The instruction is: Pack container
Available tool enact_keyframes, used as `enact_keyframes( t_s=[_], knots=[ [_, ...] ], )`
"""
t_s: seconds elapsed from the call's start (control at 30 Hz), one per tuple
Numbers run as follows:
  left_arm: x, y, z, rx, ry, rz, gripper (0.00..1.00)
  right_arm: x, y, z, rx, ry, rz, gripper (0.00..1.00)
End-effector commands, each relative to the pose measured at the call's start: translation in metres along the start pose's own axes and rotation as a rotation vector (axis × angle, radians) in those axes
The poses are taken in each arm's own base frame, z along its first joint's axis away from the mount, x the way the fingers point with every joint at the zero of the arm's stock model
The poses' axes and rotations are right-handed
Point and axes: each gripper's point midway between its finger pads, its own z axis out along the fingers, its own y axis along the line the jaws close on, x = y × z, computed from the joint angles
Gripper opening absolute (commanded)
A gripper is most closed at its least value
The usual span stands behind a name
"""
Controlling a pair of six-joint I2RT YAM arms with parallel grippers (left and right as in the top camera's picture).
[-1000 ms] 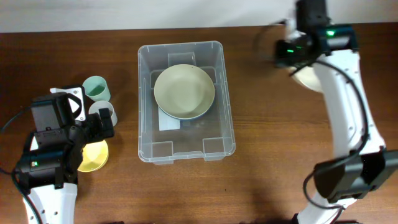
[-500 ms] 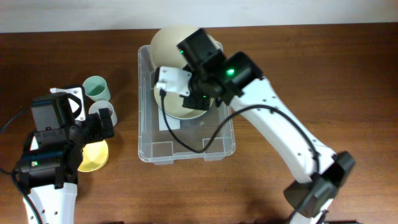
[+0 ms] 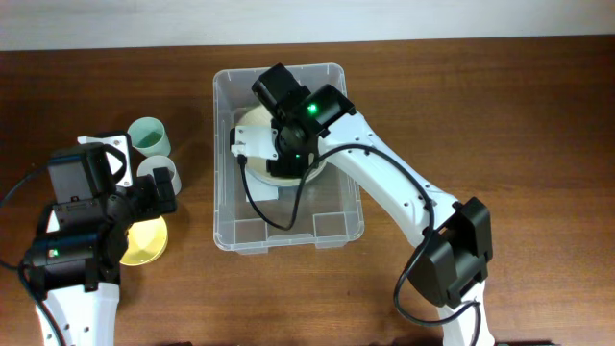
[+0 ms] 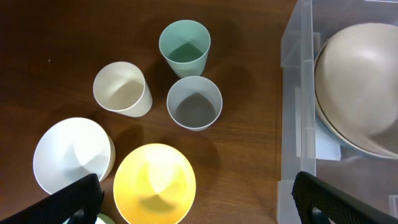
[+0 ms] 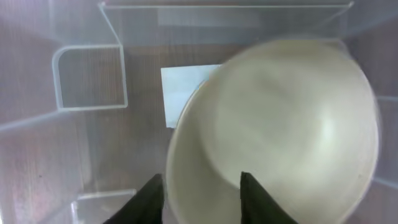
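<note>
The clear container (image 3: 219, 144) stands mid-table and also shows in the left wrist view (image 4: 298, 93) and the right wrist view (image 5: 87, 81). Its white label (image 5: 183, 87) is partly covered. My right gripper (image 3: 283, 154) is inside the container. Its fingers (image 5: 199, 180) straddle the rim of a cream bowl (image 5: 292, 124), opening to let it go. This bowl (image 4: 360, 81) sits tilted on another bowl that lies in the container. My left gripper (image 4: 193, 199) is open and empty above a yellow bowl (image 4: 154, 183).
Left of the container stand a mint cup (image 4: 184, 43), a grey cup (image 4: 194, 102) and a cream cup (image 4: 118, 87). A white bowl (image 4: 71, 152) lies beside the yellow one. The right arm reaches across the container's right wall.
My right arm swung from the back right over to the container with the cream bowl and lowered it onto the bowl inside. The left arm has not moved.
</note>
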Motion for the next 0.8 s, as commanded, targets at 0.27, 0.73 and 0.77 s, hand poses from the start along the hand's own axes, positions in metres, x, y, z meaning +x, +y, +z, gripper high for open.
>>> enact_keyframes(
  t_s=[0.27, 0.73, 0.77],
  knots=[
    [-0.003, -0.001, -0.004, 0.011, -0.008, -0.014, 1.00, 0.005, -0.036, -0.094, 0.286, -0.009, 0.142, 0.54],
    [-0.003, -0.001, -0.004, 0.012, -0.009, -0.015, 0.99, 0.252, -0.095, -0.239, 0.450, -0.285, 1.737, 0.99],
    [-0.003, -0.001, -0.004, 0.014, -0.008, -0.015, 0.99, 0.265, -0.089, -0.241, 0.448, -0.265, 1.784, 0.99]
  ],
)
